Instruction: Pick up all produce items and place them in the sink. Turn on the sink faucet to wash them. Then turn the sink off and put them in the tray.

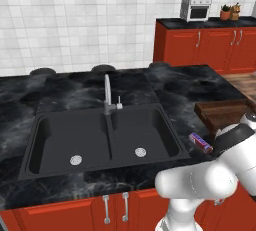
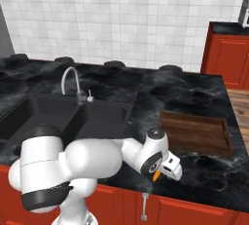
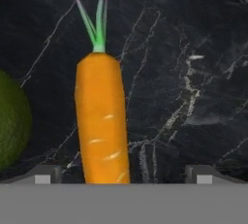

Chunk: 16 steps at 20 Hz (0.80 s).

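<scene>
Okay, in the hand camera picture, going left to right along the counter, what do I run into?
lime at the left edge → carrot, lying lengthwise with its green top pointing away from the gripper → bare black marble counter on the right.

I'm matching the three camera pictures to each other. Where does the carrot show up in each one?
Left base view: not visible.
Right base view: an orange tip under the arm's wrist, carrot.
Hand view: centre, lying on the counter, green top pointing up.
Shared landmark: the black marbled counter.
</scene>
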### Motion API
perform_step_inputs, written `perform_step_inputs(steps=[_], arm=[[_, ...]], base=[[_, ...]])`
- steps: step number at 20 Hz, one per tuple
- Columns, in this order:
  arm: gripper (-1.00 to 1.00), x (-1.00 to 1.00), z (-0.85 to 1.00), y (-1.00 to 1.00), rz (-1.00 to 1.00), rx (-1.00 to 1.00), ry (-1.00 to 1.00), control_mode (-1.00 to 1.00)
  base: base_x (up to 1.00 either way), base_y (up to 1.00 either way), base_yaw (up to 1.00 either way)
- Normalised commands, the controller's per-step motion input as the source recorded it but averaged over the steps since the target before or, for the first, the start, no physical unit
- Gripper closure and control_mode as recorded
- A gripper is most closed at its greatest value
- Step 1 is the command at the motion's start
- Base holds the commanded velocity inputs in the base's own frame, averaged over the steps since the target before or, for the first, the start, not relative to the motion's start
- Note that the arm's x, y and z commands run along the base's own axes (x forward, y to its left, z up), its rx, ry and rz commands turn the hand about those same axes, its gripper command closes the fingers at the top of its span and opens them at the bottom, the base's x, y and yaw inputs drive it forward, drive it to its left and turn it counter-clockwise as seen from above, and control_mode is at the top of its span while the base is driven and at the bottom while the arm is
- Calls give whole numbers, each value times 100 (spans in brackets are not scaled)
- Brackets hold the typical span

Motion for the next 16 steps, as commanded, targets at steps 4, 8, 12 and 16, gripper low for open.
perform_step_inputs(steps=[4, 8, 12, 16], arm=[[-100, 8, -42, 5, 10, 0, 0, -100], [100, 1, -30, 9, 3, -6, 1, -100], [100, -8, -9, 16, 0, -6, 0, -100], [100, -38, -3, 34, 0, -4, -6, -100]], base=[[0, 0, 0], [0, 0, 0], [0, 0, 0], [0, 0, 0]])
